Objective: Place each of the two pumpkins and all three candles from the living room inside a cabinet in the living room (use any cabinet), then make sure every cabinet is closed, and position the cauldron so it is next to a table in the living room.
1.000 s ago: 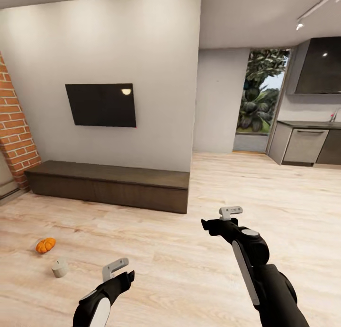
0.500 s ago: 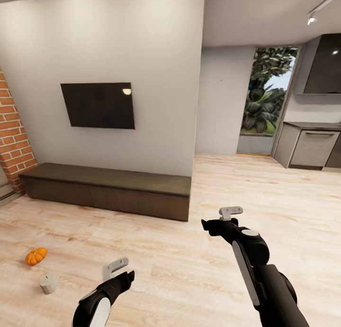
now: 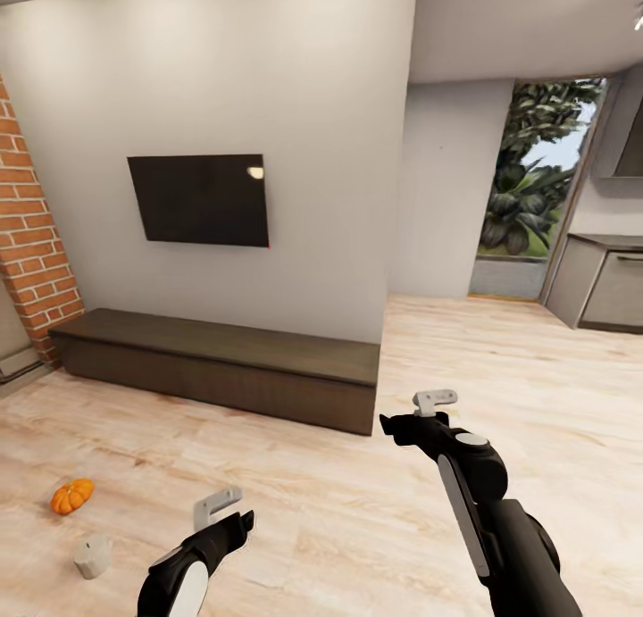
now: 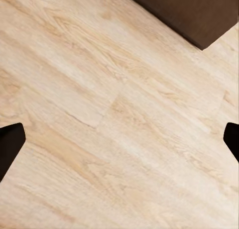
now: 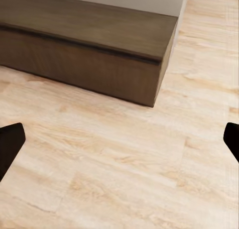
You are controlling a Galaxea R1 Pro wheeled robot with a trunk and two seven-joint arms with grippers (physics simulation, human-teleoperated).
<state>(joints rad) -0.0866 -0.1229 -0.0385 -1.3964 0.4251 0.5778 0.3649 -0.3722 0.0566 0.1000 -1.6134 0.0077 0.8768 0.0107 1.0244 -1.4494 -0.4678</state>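
Nearest in the head view, the left tool [image 3: 217,508] is held low at about 6 o'clock, tilted forward, arm bent. Nothing is gripped by it; in the left wrist view its dark fingertips [image 4: 10,144] are seen spread wide over bare wood floor [image 3: 357,510]. The right tool [image 3: 435,402] is raised higher at roughly 5 o'clock, likewise spread and empty.

A candle [image 3: 92,555] is stood upright on the floor at about 8 o'clock, well apart from the left tool, with a pumpkin [image 3: 71,496] lying just beyond it. Both are clearly nearer the left arm, so that arm is probably the one to be used.

Farther off, the closed cabinet [image 3: 223,371] is stretched along the wall from 9 down to 5 o'clock, under a TV [image 3: 198,199].
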